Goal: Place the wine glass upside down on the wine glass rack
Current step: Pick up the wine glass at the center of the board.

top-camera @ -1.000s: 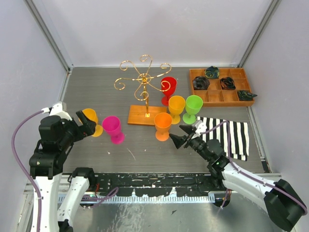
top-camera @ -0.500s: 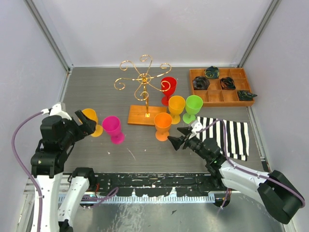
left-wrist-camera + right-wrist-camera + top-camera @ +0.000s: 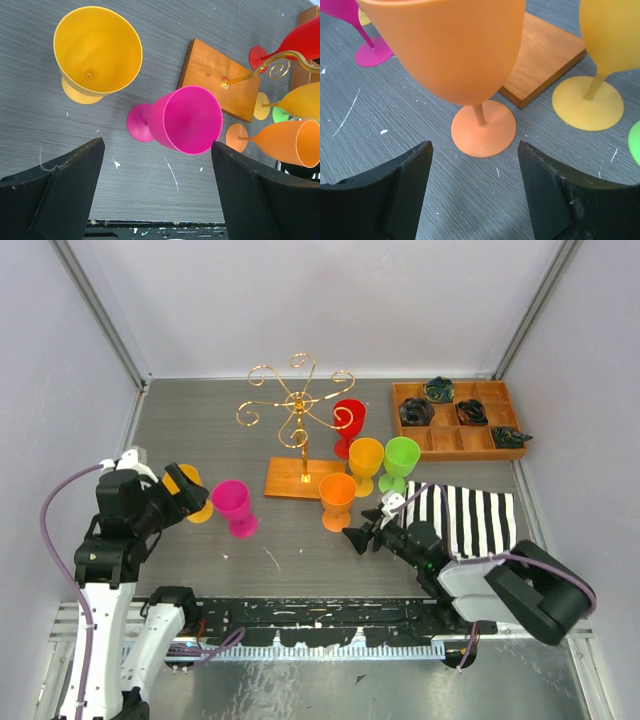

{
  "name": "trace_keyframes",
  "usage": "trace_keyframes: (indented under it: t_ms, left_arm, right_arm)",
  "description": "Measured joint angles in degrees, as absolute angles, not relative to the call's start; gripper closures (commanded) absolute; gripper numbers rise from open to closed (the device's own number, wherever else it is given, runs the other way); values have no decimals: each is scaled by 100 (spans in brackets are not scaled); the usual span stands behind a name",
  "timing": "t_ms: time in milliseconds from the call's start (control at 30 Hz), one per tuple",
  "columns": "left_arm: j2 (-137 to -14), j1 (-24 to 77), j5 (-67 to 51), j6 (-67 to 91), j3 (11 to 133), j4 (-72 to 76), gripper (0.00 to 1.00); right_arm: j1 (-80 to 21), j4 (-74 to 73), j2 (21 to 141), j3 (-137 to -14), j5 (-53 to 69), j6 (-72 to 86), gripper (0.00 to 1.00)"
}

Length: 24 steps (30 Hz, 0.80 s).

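Note:
The wine glass rack [image 3: 297, 405] is a gold wire stand on an orange-brown wooden base [image 3: 290, 480], and nothing hangs on it. Several plastic wine glasses stand upright around it: amber [image 3: 190, 490], magenta [image 3: 234, 505], orange [image 3: 337, 498], yellow [image 3: 365, 462], green [image 3: 401, 462] and red [image 3: 349, 420]. My left gripper [image 3: 183, 498] is open and empty, close beside the amber glass [image 3: 97, 47], with the magenta glass [image 3: 187, 120] just ahead of it. My right gripper [image 3: 366, 527] is open and low, its fingers on either side of the orange glass's foot [image 3: 482, 130] but short of it.
A compartmented wooden tray [image 3: 497, 445] holding dark items sits at the back right. A black-and-white striped cloth [image 3: 480, 520] lies at the right under the right arm. Grey walls close in the left, right and back. The yellow glass's foot [image 3: 587, 102] is right of the orange one.
The right arm has slid left toward the orange glass, gripper still open. The left gripper has edged right, closer to the amber glass. No glass has moved.

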<state>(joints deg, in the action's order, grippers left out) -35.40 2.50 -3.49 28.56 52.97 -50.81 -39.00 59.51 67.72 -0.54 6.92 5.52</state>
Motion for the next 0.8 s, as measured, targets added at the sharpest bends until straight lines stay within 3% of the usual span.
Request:
trace_keyframes:
  t_ms: [400, 800]
  left_arm:
    - [-3577, 250, -364, 2655, 5349, -5083, 5]
    - [-3492, 250, -384, 2641, 5347, -5078, 5]
  right_arm:
    - [-3900, 8366, 9129, -54, 827, 552, 31]
    - [-3900, 8709, 9662, -303, 827, 307, 34]
